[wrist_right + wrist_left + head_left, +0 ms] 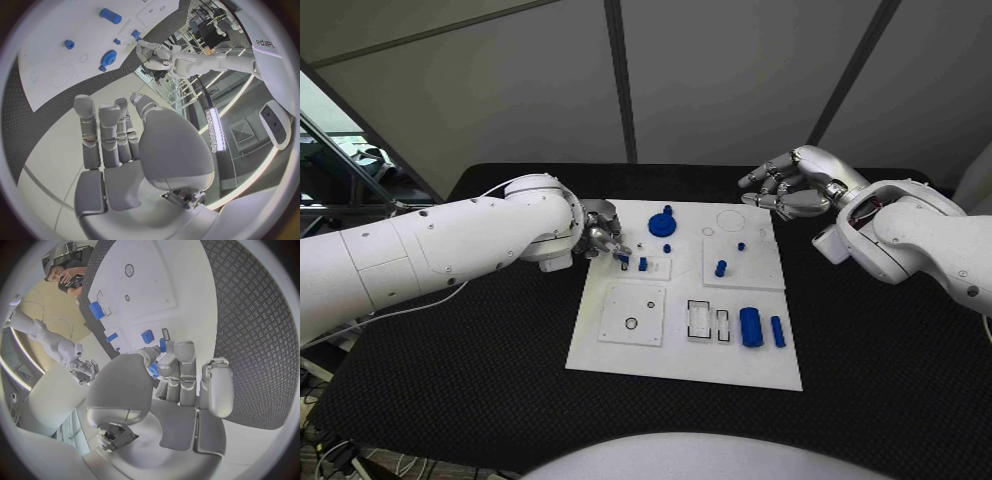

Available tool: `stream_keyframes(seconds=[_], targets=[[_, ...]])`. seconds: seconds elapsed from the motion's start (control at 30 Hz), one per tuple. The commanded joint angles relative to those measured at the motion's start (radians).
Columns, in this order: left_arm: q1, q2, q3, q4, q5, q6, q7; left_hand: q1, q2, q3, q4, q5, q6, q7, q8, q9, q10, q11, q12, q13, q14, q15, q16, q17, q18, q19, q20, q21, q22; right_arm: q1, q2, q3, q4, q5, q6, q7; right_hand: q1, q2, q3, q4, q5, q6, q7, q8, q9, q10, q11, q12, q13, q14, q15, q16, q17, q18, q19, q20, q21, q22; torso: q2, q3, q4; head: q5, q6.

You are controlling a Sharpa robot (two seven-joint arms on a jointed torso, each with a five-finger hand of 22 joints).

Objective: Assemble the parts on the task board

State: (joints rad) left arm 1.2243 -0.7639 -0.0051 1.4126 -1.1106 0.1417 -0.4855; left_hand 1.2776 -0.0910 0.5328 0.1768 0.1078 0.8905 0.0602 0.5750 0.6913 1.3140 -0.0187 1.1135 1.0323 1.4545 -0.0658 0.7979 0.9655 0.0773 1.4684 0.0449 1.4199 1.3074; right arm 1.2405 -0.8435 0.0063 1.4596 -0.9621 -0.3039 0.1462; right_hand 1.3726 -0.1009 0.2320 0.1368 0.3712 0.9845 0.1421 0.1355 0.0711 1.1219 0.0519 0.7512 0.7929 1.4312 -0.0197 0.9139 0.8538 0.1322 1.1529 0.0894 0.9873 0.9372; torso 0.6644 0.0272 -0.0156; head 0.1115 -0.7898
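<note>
White, the task board [678,345] is laid in the middle of the black table [473,400], with blue parts spread over it. A gear-like part [662,222] is seen near the board's far edge, 2 long parts [751,327] lie side by side near its right near side, and a short peg [720,268] stands upright beyond them. The left hand [600,238] is held over the board's far left corner, and a small blue part [153,370] is pinched between its fingertips [167,365], just above an outlined slot beside another small blue piece [642,264] on the board. The right hand [788,185] is kept off the board, beyond its far right corner, above the table; nothing is held in it, and its fingers [100,130] are loosely curled
</note>
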Motion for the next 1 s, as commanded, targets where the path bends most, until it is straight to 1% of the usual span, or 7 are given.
stream_keyframes(seconds=[0.03, 0.13, 0.2, 0.3, 0.43, 0.5, 1.0], targets=[[-0.001, 0.002, 0.0, 0.004, -0.029, 0.027, -0.015, -0.004, -0.007, 0.125, -0.115, 0.003, 0.003, -0.003, 0.004, 0.001, 0.008, 0.002, -0.004, -0.002, -0.001, -0.006, 0.001, 0.002, -0.035, 0.014, -0.007, 0.004, 0.127, 0.002, 0.0, 0.001, 0.001, 0.002, -0.006, 0.012, 0.008, 0.001, 0.007, -0.001, 0.003, 0.003, 0.005, -0.007, -0.001, -0.006, 0.003, -0.001, -0.001, 0.006, -0.001, -0.006, 0.002, 0.013, 0.006, 0.001, -0.003, -0.001, 0.0, 0.0002, 0.0001, -0.001, 0.0], [-0.002, 0.004, 0.0, 0.004, -0.032, 0.034, -0.018, -0.005, -0.009, 0.127, -0.116, 0.003, 0.003, -0.003, 0.005, 0.002, 0.007, 0.002, -0.006, -0.004, -0.001, -0.006, 0.001, 0.002, -0.035, 0.014, -0.007, 0.003, 0.127, 0.002, 0.0, 0.001, 0.001, 0.002, -0.005, 0.012, 0.009, 0.001, 0.007, -0.002, 0.003, 0.002, 0.005, -0.007, -0.001, -0.006, 0.003, -0.001, -0.001, 0.006, -0.001, -0.007, 0.001, 0.013, 0.006, 0.001, -0.003, -0.001, 0.0, 0.0001, -0.0001, -0.001, -0.002], [-0.004, 0.005, 0.0, 0.004, -0.033, 0.039, -0.021, -0.005, -0.009, 0.128, -0.116, 0.003, 0.003, -0.003, 0.005, 0.002, 0.007, 0.002, -0.006, -0.004, -0.001, -0.006, 0.001, 0.002, -0.035, 0.014, -0.007, 0.003, 0.127, 0.002, 0.0, 0.001, 0.0, 0.002, -0.005, 0.013, 0.01, 0.0, 0.008, -0.003, 0.004, 0.003, 0.005, -0.007, -0.001, -0.007, 0.003, -0.001, -0.001, 0.007, -0.001, -0.007, 0.002, 0.013, 0.006, 0.001, -0.004, -0.001, 0.0, -0.0001, 0.0004, -0.005, 0.0], [-0.006, 0.006, 0.0, 0.003, -0.034, 0.044, -0.025, -0.005, -0.009, 0.128, -0.116, 0.003, 0.003, -0.003, 0.005, 0.002, 0.007, 0.002, -0.006, -0.004, -0.001, -0.006, 0.001, 0.002, -0.035, 0.014, -0.007, 0.003, 0.127, 0.002, 0.001, 0.001, 0.0, 0.002, -0.005, 0.013, 0.011, -0.001, 0.008, -0.004, 0.004, 0.003, 0.005, -0.007, -0.001, -0.006, 0.003, -0.001, -0.001, 0.007, -0.001, -0.008, 0.001, 0.013, 0.006, 0.001, -0.004, -0.001, 0.0, 0.0003, 0.0001, -0.003, -0.001], [-0.008, 0.008, 0.0, 0.002, -0.034, 0.046, -0.029, -0.006, -0.01, 0.131, -0.117, 0.003, 0.003, -0.003, 0.005, 0.002, 0.007, 0.002, -0.008, -0.007, -0.001, -0.006, 0.001, 0.002, -0.035, 0.014, -0.007, 0.003, 0.127, 0.002, 0.0, 0.001, 0.0, 0.002, -0.005, 0.013, 0.011, -0.001, 0.008, -0.004, 0.004, 0.003, 0.005, -0.007, -0.001, -0.006, 0.003, -0.001, -0.001, 0.007, -0.001, -0.008, 0.001, 0.013, 0.006, 0.001, -0.004, -0.001, 0.0, -0.0003, 0.0007, -0.005, -0.003], [-0.009, 0.009, 0.0, 0.002, -0.035, 0.046, -0.03, -0.006, -0.01, 0.131, -0.117, 0.003, 0.003, -0.003, 0.005, 0.002, 0.007, 0.002, -0.008, -0.007, -0.001, -0.006, 0.001, 0.002, -0.035, 0.014, -0.007, 0.003, 0.127, 0.002, -0.001, 0.001, 0.001, 0.002, -0.005, 0.013, 0.011, -0.001, 0.008, -0.004, 0.004, 0.003, 0.005, -0.007, -0.001, -0.006, 0.003, -0.001, -0.001, 0.007, -0.001, -0.008, 0.001, 0.013, 0.006, 0.001, -0.004, -0.001, 0.0, -0.0004, 0.0008, -0.005, -0.002], [-0.012, 0.003, -0.001, 0.011, -0.035, 0.072, -0.041, -0.009, -0.014, 0.139, -0.119, 0.003, 0.004, -0.003, 0.006, 0.003, 0.006, 0.002, -0.011, -0.01, -0.001, -0.006, 0.001, 0.002, -0.036, 0.015, -0.007, 0.005, 0.129, 0.002, -0.001, 0.001, 0.001, 0.002, -0.002, 0.013, 0.012, -0.002, 0.009, -0.005, 0.004, 0.003, 0.005, -0.007, -0.001, -0.006, 0.003, -0.001, -0.002, 0.007, -0.001, -0.009, 0.001, 0.013, 0.007, 0.001, -0.004, -0.001, 0.0, -0.0002, 0.0009, -0.001, -0.003]])
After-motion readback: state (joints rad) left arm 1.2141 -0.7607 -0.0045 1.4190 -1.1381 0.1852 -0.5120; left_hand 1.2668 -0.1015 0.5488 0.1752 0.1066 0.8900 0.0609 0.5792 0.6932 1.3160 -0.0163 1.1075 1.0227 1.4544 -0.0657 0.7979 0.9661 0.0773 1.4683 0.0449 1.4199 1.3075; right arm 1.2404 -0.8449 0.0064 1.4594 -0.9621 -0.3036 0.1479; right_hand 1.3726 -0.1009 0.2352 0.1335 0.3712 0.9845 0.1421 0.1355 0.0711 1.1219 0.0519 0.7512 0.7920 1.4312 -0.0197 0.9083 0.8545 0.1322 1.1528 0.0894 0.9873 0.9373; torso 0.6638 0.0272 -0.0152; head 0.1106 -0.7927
